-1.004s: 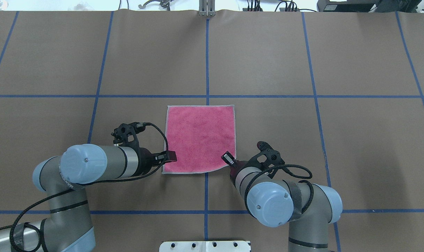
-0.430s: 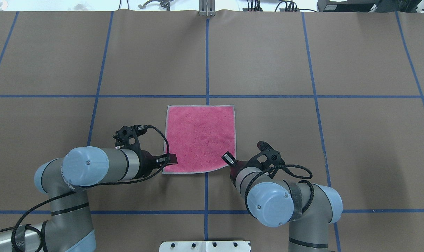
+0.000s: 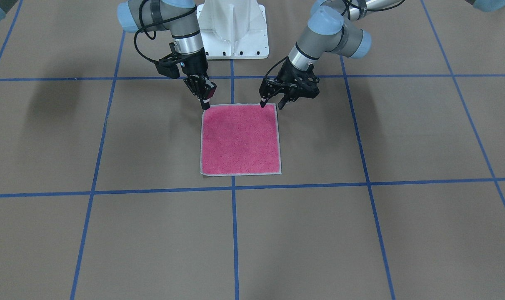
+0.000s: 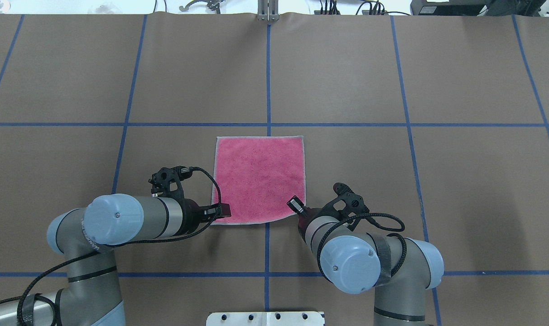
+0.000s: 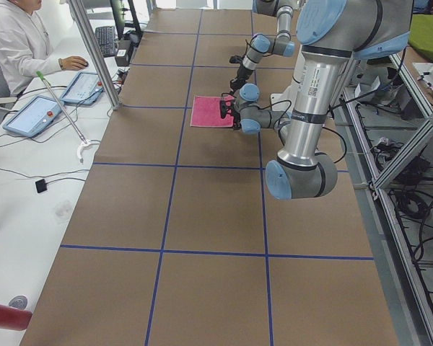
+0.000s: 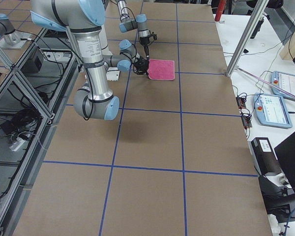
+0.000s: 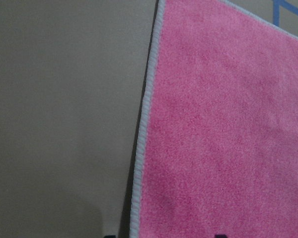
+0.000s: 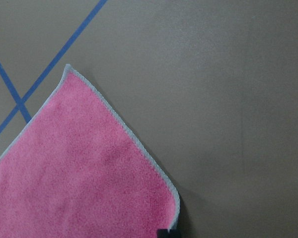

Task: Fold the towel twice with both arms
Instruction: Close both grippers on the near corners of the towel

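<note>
Pink towel [image 4: 258, 179] spread on desk [image 4: 347, 81]; left end effector [image 3: 271, 105] wide, straddling one near corner; right end effector [image 3: 205, 102] pinched narrow on the other.

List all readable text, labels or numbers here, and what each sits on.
No text reads clearly.
Lettering on the left arm, by its elbow: too blurred.
Sticker on the left arm, exterior left view: too small.
Sticker on the right arm: too small.
Screens of the tablets: too small.
The towel: no text.
</note>
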{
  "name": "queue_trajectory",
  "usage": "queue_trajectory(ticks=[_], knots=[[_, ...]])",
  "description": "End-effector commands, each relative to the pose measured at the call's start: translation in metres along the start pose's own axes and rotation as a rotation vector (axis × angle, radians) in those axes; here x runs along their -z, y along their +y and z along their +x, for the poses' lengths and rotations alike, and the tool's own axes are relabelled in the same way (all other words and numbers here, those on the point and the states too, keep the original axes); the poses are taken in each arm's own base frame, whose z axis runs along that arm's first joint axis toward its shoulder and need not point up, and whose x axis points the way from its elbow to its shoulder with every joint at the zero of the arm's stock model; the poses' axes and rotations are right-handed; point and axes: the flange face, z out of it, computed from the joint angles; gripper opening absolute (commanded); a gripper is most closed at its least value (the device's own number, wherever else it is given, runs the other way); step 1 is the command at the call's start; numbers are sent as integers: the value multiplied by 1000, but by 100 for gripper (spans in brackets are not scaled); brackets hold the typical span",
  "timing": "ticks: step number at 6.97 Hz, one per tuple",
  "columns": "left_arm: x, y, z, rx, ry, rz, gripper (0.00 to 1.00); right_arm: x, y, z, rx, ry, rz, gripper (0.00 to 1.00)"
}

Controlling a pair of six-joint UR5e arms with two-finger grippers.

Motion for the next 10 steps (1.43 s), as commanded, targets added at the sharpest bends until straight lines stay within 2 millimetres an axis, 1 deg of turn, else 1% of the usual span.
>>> queue_trajectory(ticks=[1, 5, 8, 10], knots=[[-2, 6, 0, -4, 1, -9, 70, 0, 0, 0, 0, -1, 0, 0], [-4, 9, 0, -6, -3, -13, 68, 0, 2, 1, 2, 2, -1, 0], [-4, 9, 1, -6, -1, -15, 42, 0, 2, 2, 4, -5, 6, 0], [-3, 10, 0, -9, 0, -15, 41, 0, 2, 2, 4, -5, 6, 0]])
